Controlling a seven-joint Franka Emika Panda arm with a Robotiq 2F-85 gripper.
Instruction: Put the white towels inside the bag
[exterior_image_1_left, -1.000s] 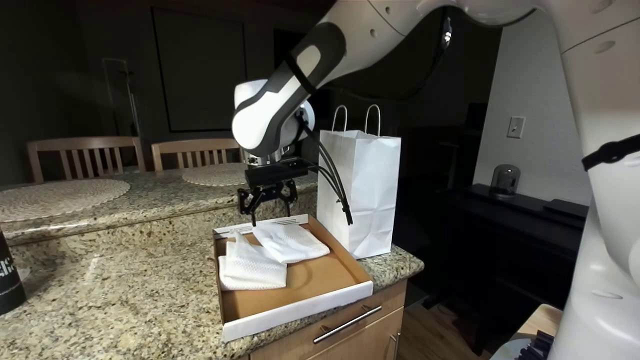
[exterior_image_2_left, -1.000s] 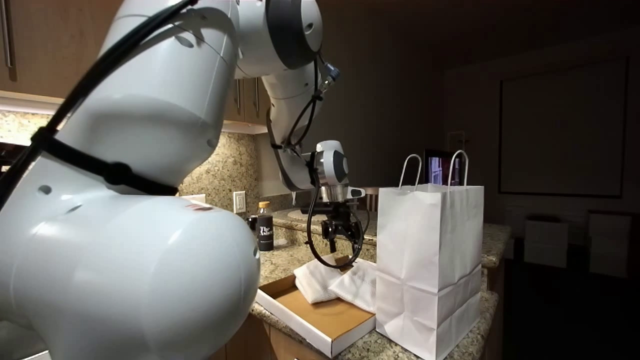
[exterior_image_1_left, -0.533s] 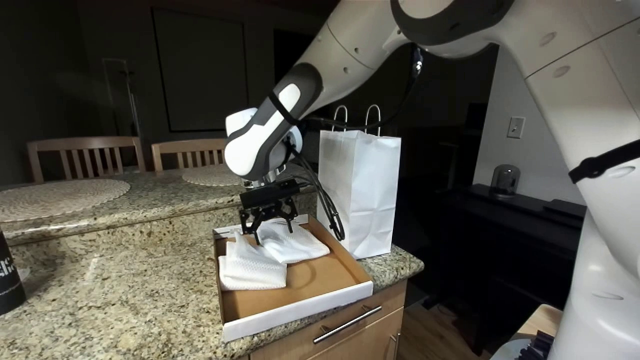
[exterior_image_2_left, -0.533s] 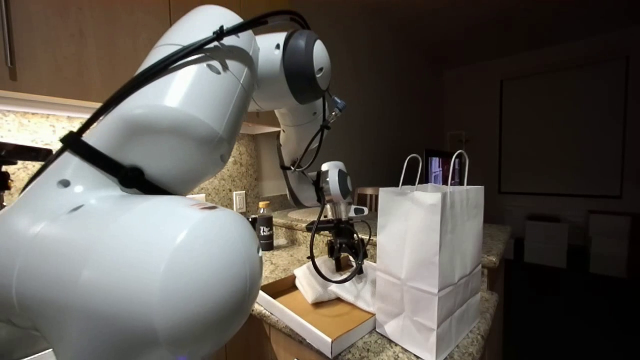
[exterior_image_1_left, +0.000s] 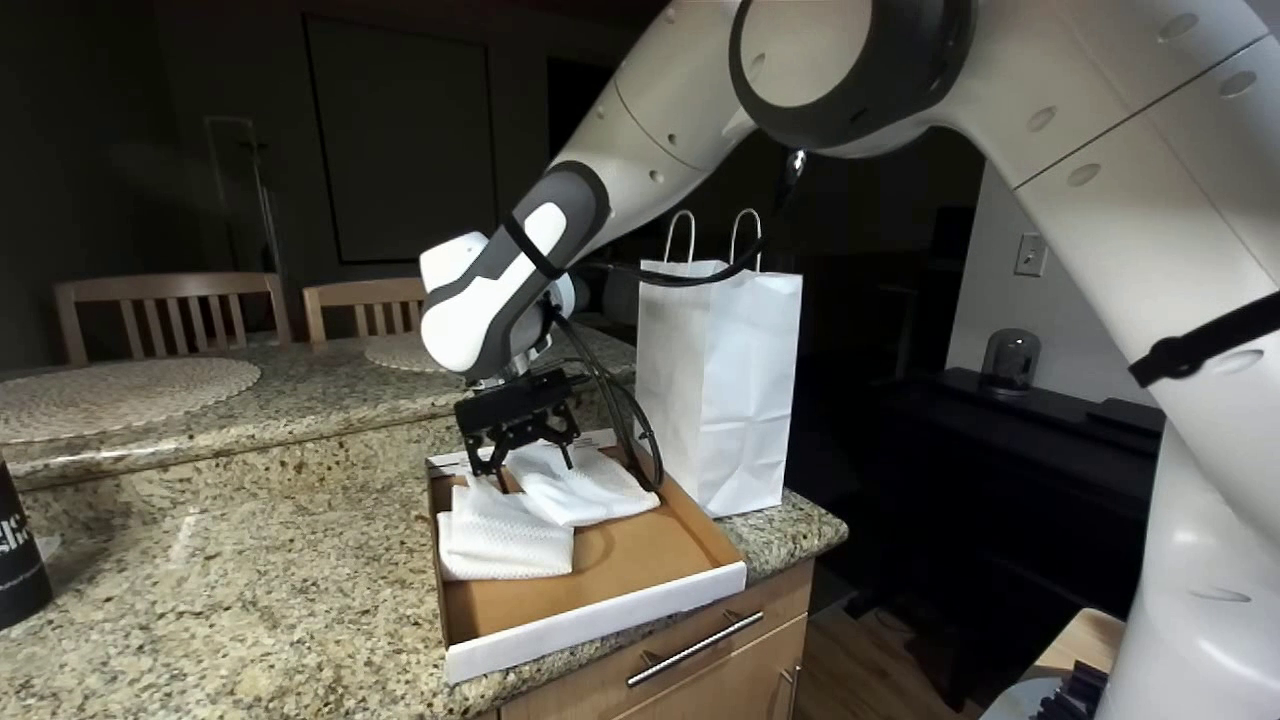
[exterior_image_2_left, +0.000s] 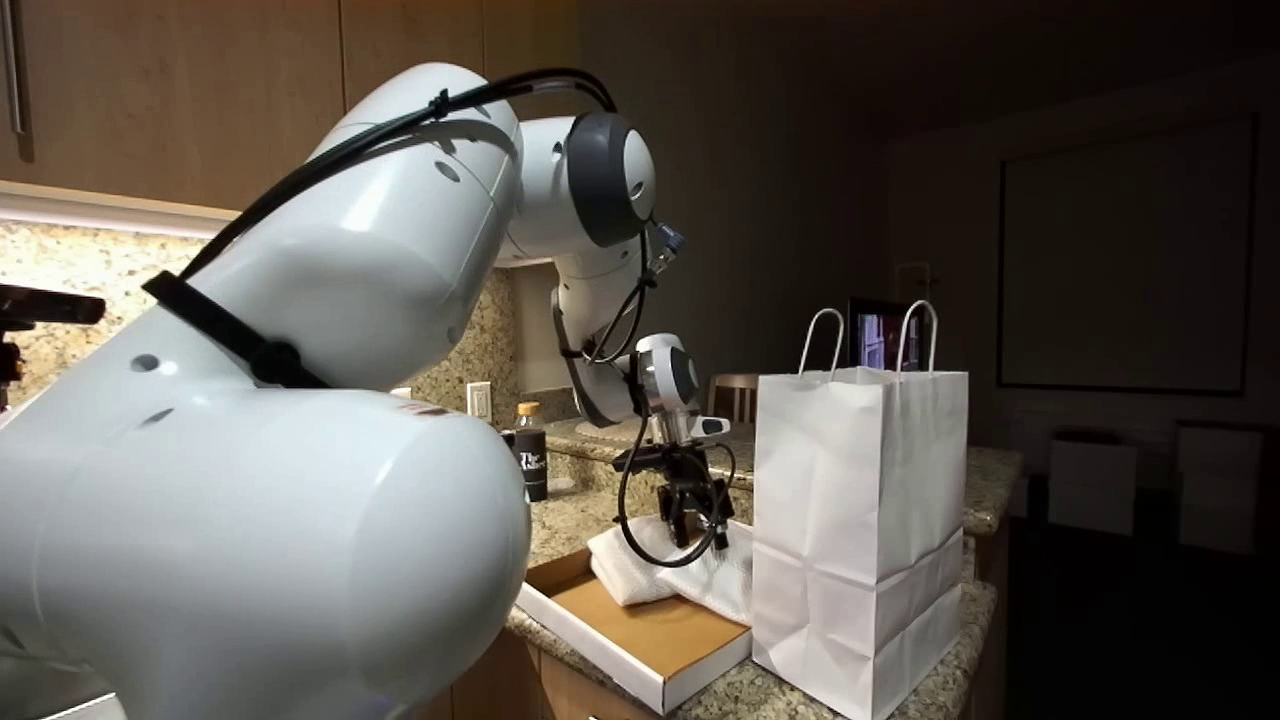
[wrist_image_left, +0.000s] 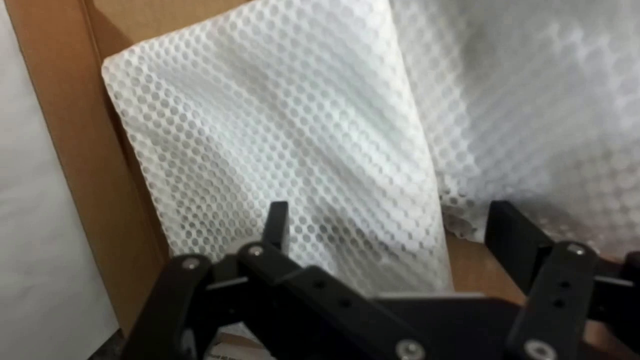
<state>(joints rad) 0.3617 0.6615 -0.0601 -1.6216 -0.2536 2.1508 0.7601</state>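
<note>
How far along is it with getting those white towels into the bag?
Done: nothing I can confirm; the white bag stands upright beside the cardboard tray, its inside hidden. In hand: the gripper, open and holding nothing, is close to one towel and a second towel, apparently for grasping. Left: both lie in the tray, so each needs grasping, lifting and bagging.

Two towels (exterior_image_1_left: 508, 545), one box (exterior_image_1_left: 625, 565), one paper bag (exterior_image_2_left: 850, 530), one gripper (wrist_image_left: 388, 212), one robot arm (exterior_image_2_left: 380, 280), two chairs (exterior_image_1_left: 170, 287), two placemats (exterior_image_1_left: 130, 396), one bottle (exterior_image_2_left: 532, 466).
</note>
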